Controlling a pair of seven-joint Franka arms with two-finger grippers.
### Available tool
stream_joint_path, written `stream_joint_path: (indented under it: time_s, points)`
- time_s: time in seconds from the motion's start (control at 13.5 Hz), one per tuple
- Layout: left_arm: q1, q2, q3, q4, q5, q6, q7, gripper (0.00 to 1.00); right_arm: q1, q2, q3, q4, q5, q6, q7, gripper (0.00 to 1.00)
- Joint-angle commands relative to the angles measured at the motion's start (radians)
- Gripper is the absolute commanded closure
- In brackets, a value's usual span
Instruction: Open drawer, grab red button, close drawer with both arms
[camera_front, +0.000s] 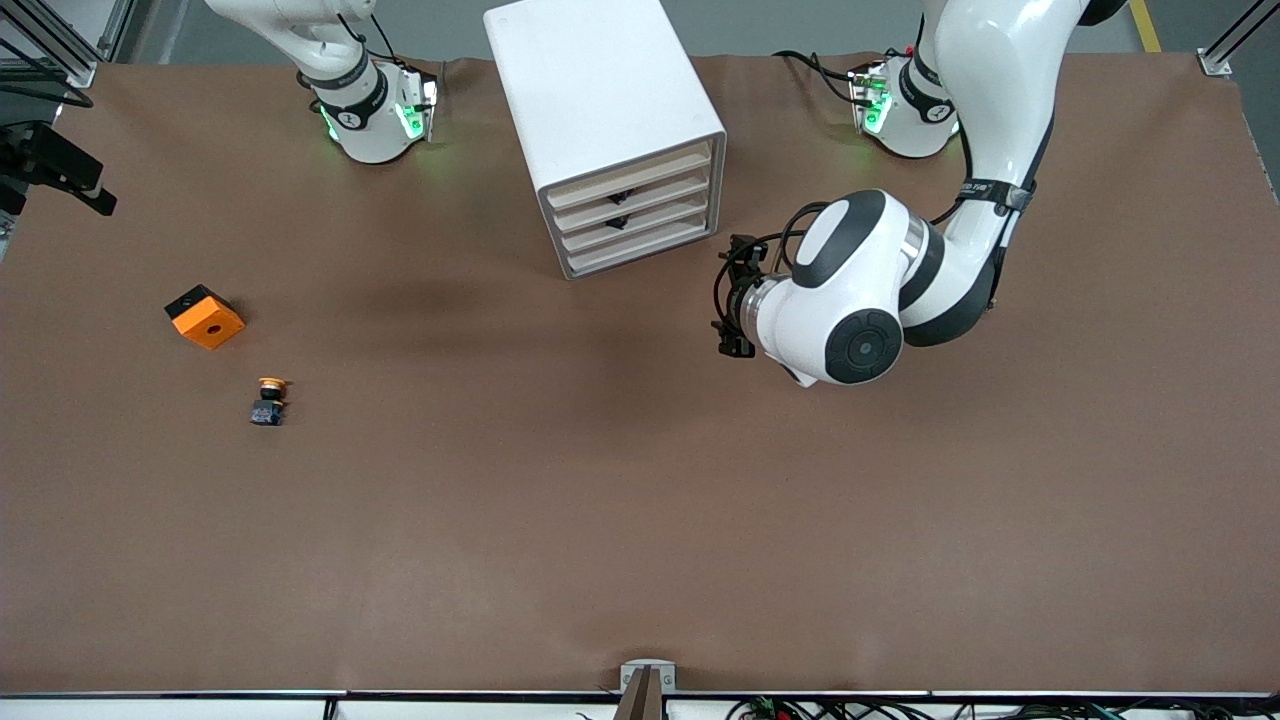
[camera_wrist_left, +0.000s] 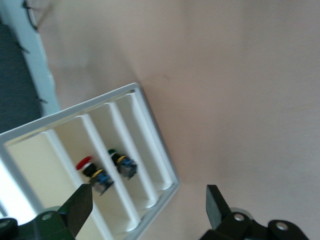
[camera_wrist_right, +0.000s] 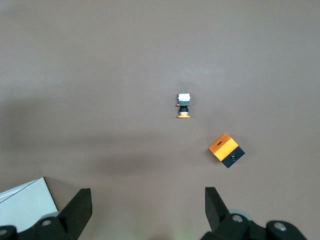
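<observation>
Front view: white box-shaped cabinet (camera_front: 610, 125) stands on the brown bench (camera_front: 640, 520), four beige slots open. Left hand (camera_front: 735, 300) hovers beside them, fingers wide, empty. Red-capped push-button (camera_wrist_left: 92, 175) sits inside, a green-capped button (camera_wrist_left: 122, 165) alongside. Right hand (camera_wrist_right: 147, 210) waits wide, above an orange-capped button (camera_front: 268, 400) and orange cube (camera_front: 205, 317).

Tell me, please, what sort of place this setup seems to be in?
Most likely a robotics lab test bench: two white arms are mounted along a brown-covered table, aluminium frame posts stand at its corners, and small props such as a white drawer cabinet are laid out.
</observation>
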Motion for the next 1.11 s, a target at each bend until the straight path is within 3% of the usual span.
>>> stream_joint_path:
  time_s: [0.0, 0.52, 1.04]
  points:
    - [0.029, 0.021, 0.003, 0.003, -0.096, -0.055, -0.012, 0.00, -0.005, -0.011, 0.002, 0.000, 0.004, -0.003, -0.006, 0.00]
    - [0.026, 0.114, -0.002, 0.003, -0.190, -0.063, -0.076, 0.00, -0.004, -0.011, 0.003, 0.000, 0.002, -0.009, -0.006, 0.00]
    - [-0.074, 0.182, -0.003, 0.001, -0.219, -0.058, -0.199, 0.00, 0.000, -0.011, 0.006, -0.001, -0.051, 0.004, -0.013, 0.00]
